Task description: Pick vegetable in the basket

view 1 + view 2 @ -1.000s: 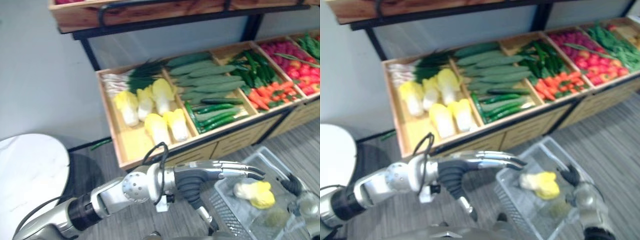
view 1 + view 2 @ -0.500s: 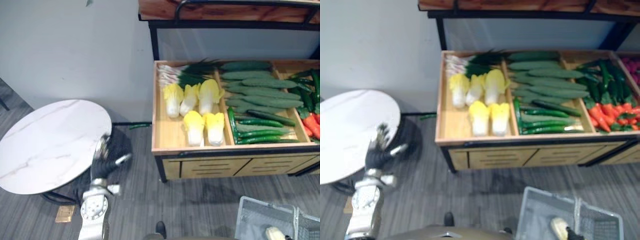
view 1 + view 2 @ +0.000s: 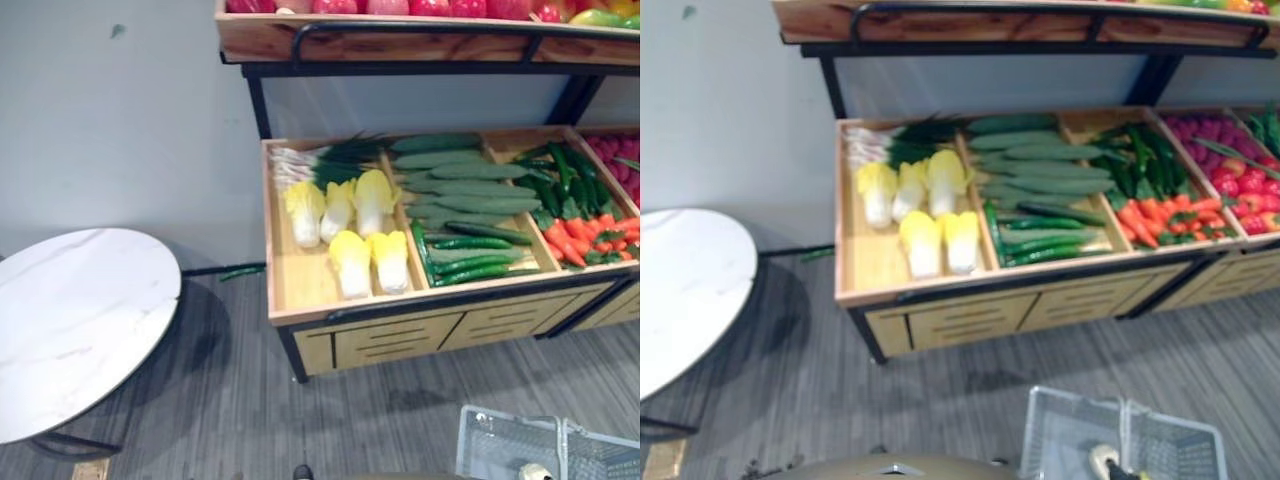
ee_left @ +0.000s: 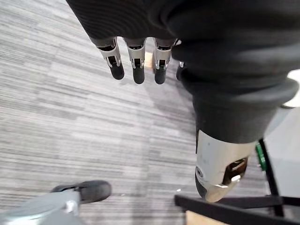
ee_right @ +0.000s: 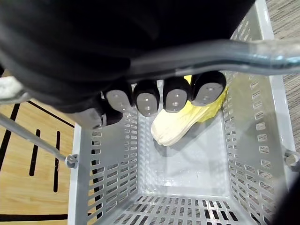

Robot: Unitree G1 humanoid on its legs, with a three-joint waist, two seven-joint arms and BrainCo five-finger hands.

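A grey plastic basket (image 3: 1070,430) hangs low at my right, in front of the wooden vegetable stand (image 3: 400,305). My right hand (image 5: 159,101) is curled round the basket's metal handle (image 5: 243,51). Inside the basket lies one pale yellow cabbage (image 5: 180,126), resting against a side wall. My left hand (image 4: 136,61) hangs over the grey floor with straight fingers and holds nothing. On the stand, more yellow cabbages (image 3: 350,215) lie in the left bin, with long green cucumbers (image 3: 470,185) in the bin beside them.
A round white marble table (image 3: 70,320) stands at the left. Green onions (image 3: 310,160) lie at the back of the cabbage bin. Green peppers and carrots (image 3: 575,210) fill bins further right. An upper shelf (image 3: 420,35) with red produce overhangs the stand.
My left arm has swung from over the basket down to my left side, out of the eye views. The camera has shifted, so the stand sits differently in the picture.
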